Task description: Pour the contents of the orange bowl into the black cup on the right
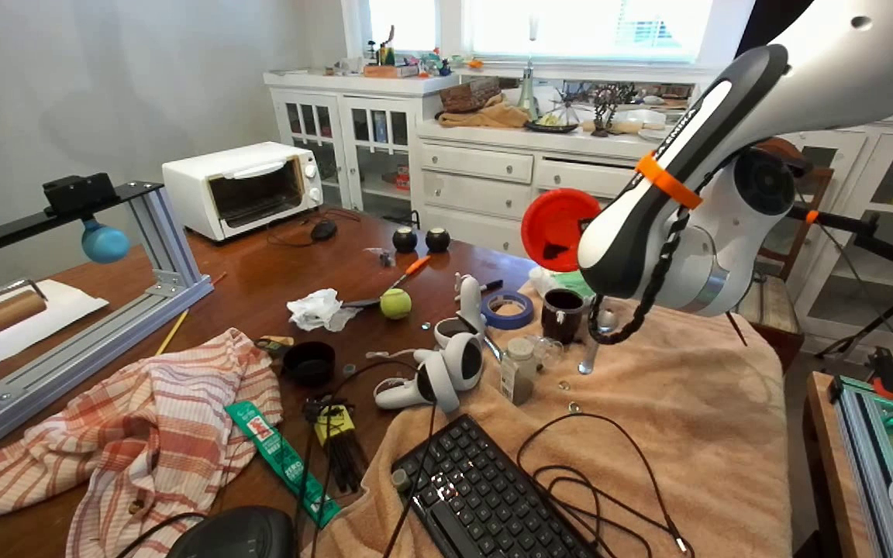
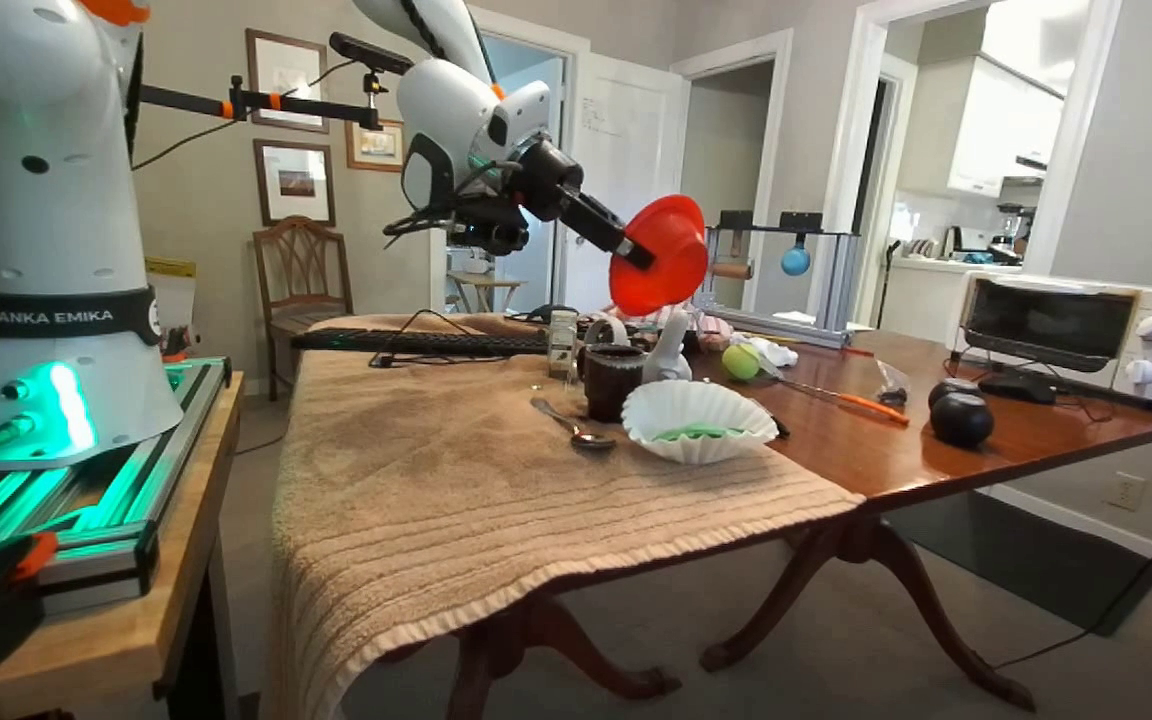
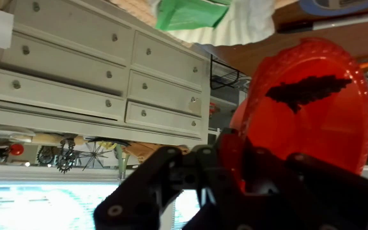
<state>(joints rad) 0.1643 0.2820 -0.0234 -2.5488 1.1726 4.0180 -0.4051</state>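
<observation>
A tan towel (image 2: 456, 450) covers one end of the table (image 2: 876, 455); on it the cup (image 2: 614, 385) stands upright, presumably there to catch the pour. We hold the bowl (image 2: 674, 250) roughly above it, our jaws clamped on its rim, which leaves the mouth clear. It is tipped steeply, likely so the dark contents (image 3: 308, 91) slide out. Our arm (image 2: 451, 105) reaches over the towel, jaws slanting down.

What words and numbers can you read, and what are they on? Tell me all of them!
"FRANKA EMIKA": the black band around the robot's base.
"EMIKA": the robot's arm; the rest is unclear.
"ch": the white column above the band; the rest doesn't show.
Too small or blurred to read: the writing on the green packet, jar, keyboard and white door.
</observation>
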